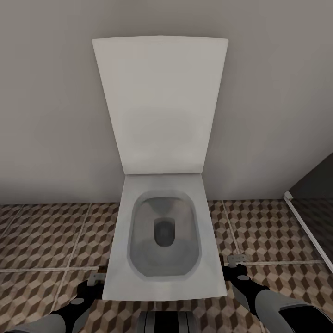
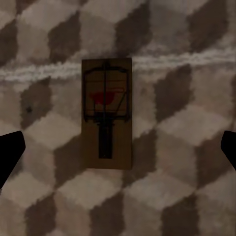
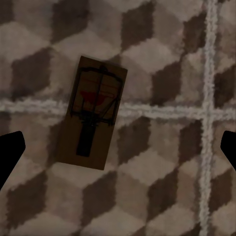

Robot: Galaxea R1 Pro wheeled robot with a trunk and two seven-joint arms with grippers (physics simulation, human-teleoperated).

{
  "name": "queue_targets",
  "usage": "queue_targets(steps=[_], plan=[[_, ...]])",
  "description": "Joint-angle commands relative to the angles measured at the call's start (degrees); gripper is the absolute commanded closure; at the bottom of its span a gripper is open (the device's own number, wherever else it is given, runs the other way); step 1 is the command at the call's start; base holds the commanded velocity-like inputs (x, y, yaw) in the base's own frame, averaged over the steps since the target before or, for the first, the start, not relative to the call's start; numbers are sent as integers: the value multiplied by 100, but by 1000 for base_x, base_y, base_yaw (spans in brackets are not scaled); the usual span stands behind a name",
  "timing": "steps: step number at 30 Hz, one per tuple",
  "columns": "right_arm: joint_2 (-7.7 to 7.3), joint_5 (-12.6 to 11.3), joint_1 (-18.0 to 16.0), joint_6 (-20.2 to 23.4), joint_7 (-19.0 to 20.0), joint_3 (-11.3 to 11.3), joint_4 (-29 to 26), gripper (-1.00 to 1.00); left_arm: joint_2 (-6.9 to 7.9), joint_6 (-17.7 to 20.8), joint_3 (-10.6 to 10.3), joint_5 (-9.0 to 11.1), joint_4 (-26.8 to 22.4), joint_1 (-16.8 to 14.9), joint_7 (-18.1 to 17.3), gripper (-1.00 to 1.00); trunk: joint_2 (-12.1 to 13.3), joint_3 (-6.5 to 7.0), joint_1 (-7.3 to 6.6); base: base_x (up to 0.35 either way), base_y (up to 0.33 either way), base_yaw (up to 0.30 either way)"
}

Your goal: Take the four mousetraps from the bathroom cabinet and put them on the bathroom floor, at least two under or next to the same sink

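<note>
Mousetraps (image 2: pixel 106 113) (image 3: pixel 91 113) lie flat on bathroom floor (image 1: pixel 41 236) (grippers spread).

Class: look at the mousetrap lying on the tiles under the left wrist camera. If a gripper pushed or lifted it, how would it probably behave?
The mousetrap is a thin flat board lying flush on the bathroom floor, so it would probably slide, not roll or tip. It looks stiff and light. Its low edges could make pinching awkward, and its wire parts may snag.

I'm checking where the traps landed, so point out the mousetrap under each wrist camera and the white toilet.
Dark-brown wooden mousetrap (image 2: pixel 106 114), left wrist view, on its wire frame.
Second dark-brown wooden mousetrap (image 3: pixel 92 112), right wrist view, mid-board.
White toilet (image 1: pixel 210 240), head view, on the bowl's rim.
</note>
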Motion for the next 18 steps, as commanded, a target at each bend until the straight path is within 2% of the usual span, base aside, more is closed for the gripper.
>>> queue_targets(steps=[1, 18], plan=[[1, -10, -5, -23, -19, 43, 14, -100, 1, -37, -51, 60, 4, -2, 9, -100, -1, -4, -1, 0, 0, 0], [-4, -3, -5, -29, -19, 43, 14, -100, 17, -107, -47, 110, 3, -2, 9, -100, -1, -4, -1, 0, 0, 0]])
